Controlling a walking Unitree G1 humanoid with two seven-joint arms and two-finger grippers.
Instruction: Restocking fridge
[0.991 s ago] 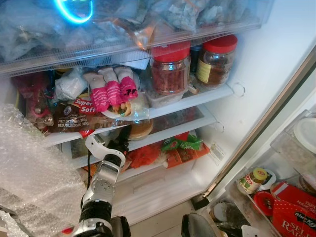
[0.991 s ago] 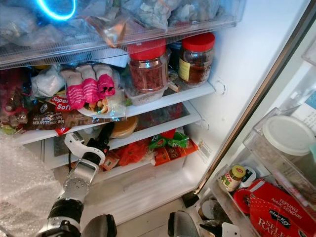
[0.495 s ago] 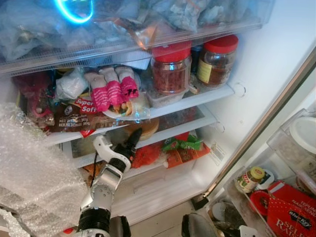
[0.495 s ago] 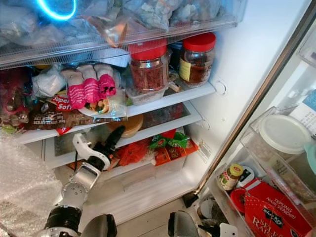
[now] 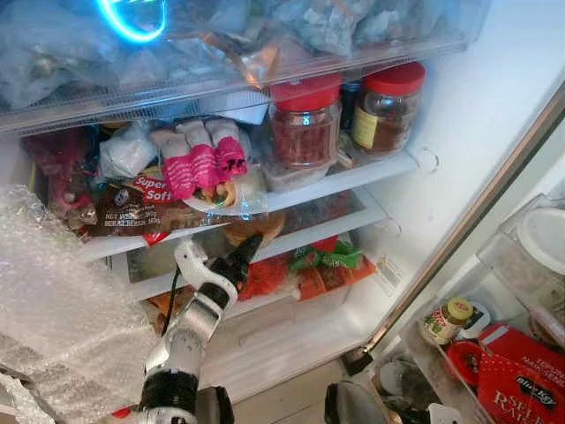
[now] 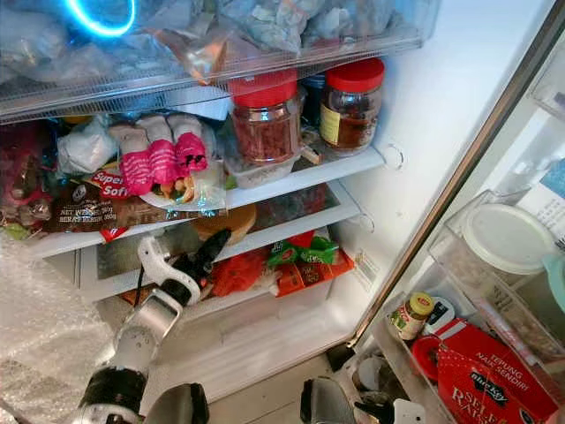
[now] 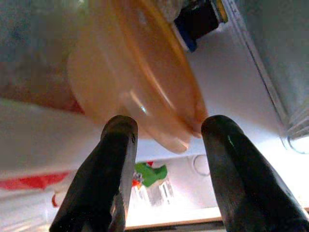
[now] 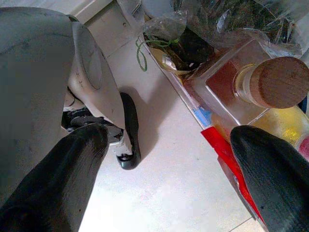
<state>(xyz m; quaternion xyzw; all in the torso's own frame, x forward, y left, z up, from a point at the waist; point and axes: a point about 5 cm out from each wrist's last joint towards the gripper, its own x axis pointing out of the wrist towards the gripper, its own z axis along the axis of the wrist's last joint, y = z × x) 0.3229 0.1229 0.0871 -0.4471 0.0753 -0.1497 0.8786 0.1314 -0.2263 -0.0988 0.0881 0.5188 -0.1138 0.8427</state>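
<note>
Two spread black fingers of the raised left gripper (image 7: 166, 140) point at a round translucent orange container (image 7: 133, 72) just ahead, under the shelf.

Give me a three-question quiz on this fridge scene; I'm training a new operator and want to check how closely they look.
1. True or false: the left gripper is shut on the orange container.
2. What colour are the lids of the two jars on the upper shelf?
A. green
B. red
C. white
3. Fill in: the left gripper reaches toward the orange container on the ___ shelf, below the bread bag.

Key
1. False: its fingers are open, with the container just beyond the tips.
2. B
3. middle
</note>
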